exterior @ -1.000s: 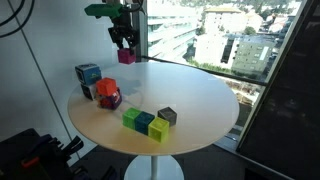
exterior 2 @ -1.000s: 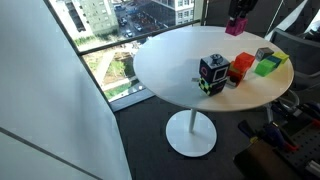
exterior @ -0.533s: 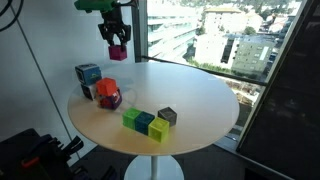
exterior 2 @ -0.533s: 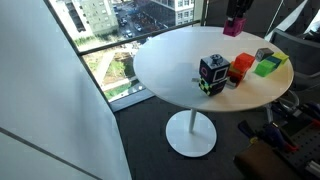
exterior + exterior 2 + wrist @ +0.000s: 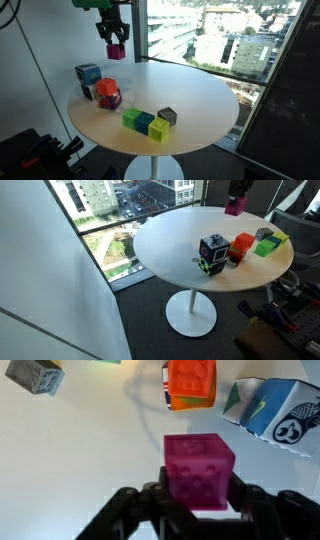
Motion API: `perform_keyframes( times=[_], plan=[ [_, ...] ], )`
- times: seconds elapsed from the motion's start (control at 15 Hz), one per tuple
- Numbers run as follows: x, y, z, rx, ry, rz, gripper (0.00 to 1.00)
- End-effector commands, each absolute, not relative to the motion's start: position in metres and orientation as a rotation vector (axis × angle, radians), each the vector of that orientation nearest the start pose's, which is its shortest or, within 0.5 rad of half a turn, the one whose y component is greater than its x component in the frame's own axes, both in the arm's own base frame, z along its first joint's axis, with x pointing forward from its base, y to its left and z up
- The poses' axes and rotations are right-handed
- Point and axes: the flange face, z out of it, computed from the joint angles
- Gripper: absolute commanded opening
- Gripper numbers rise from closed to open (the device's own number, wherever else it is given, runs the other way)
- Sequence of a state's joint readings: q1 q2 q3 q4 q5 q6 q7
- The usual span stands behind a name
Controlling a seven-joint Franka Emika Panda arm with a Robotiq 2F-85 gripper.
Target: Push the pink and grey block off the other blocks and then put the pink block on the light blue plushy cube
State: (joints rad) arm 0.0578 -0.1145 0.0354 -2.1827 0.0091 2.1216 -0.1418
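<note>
Round white table [image 5: 190, 100] | pincer [image 5: 115, 47] clamped on pink block [image 5: 200, 470] | aloft above tabletop

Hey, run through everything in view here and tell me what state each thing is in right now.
Small magenta-pink hard cube: gripped, in the air.
Pincer: shut on that cube.
Small dark grey hard cube: lying on the white round table, beside the row.
Row of green, teal-blue and yellow-green small cubes: on the table, nothing stacked on it.
Soft light blue plush cube: on another cube, top bare.
</note>
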Motion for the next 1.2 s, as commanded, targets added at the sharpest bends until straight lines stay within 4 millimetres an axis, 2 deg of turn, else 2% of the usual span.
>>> perform_keyframes(
  times=[0.0,0.07,0.47,1.13],
  plan=[
    [0.514,0.049,0.444,-3.117,-0.361,-0.082,0.55],
    [0.514,0.050,0.445,-3.116,-0.364,-0.087,0.30],
    [0.513,0.073,0.450,-3.106,-0.439,-0.113,0.30],
    [0.498,0.120,0.450,-3.068,-0.604,-0.120,0.30]
  ],
)
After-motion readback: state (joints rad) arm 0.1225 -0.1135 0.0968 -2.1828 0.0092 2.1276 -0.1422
